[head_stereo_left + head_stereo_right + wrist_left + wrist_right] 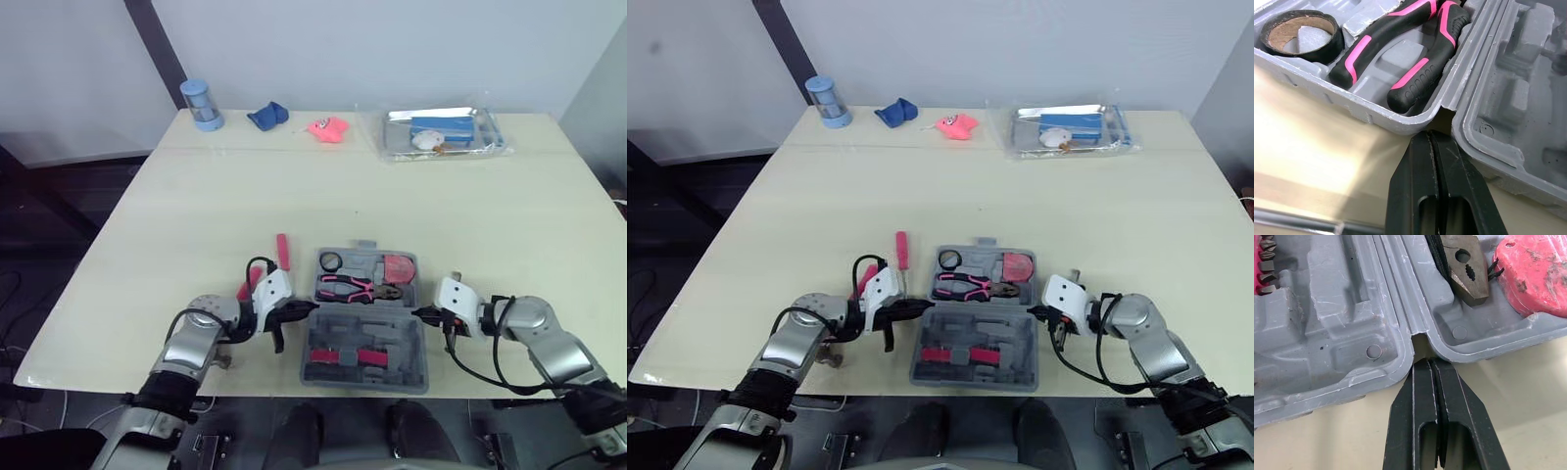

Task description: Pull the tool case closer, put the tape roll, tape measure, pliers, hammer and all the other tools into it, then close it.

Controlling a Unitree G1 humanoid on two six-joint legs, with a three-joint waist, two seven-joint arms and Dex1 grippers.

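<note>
The grey tool case (pixel 411 364) lies open near the table's front edge. Its far half holds a black tape roll (pixel 330 260), pink-and-black pliers (pixel 355 288) and a red tape measure (pixel 398 266). Red-banded bits sit in the near half. My left gripper (pixel 306 311) is shut, its tip at the hinge notch on the case's left side (pixel 1428 137). My right gripper (pixel 421 313) is shut too, its tip at the right hinge notch (pixel 1430 363). A red screwdriver (pixel 283 251) lies on the table left of the case. A pink-handled tool (pixel 245 286) is partly hidden behind my left wrist.
Along the table's far edge stand a blue cylinder (pixel 201 105), a blue object (pixel 266 117), a pink object (pixel 327 128) and a clear plastic pack (pixel 443 133). The case's near half almost reaches the table's front edge.
</note>
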